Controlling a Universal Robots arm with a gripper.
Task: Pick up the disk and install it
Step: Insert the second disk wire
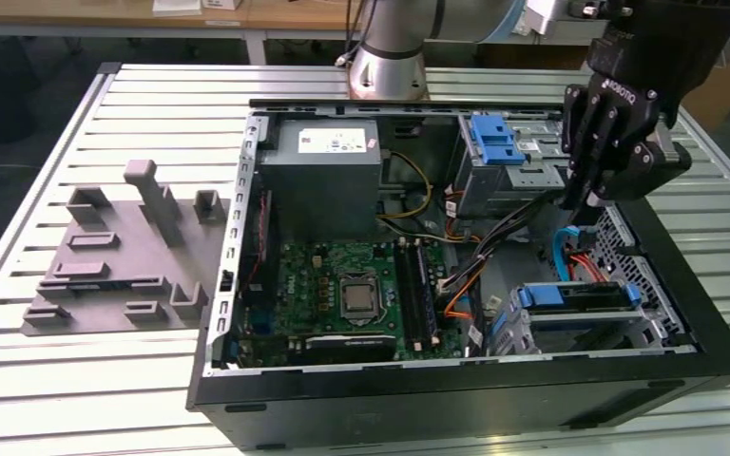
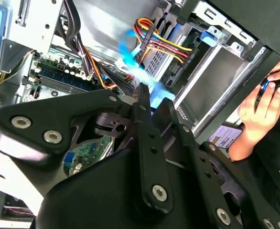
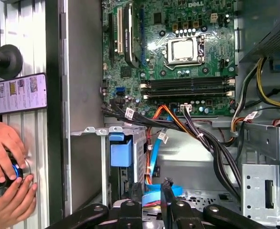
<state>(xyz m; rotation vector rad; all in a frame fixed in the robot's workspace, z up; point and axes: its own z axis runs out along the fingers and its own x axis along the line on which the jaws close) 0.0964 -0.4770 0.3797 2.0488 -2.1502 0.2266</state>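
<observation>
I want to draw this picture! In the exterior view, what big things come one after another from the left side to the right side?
Grey plastic fixture → grey power-supply box → blue latch → gripper, hanging over the open computer case.

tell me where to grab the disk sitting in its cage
Likely the blue rail frame along the disk's exposed top edge, jaws coming straight down through the case's open side. The metal cage walls cover its flat faces, leaving that edge free.
</observation>
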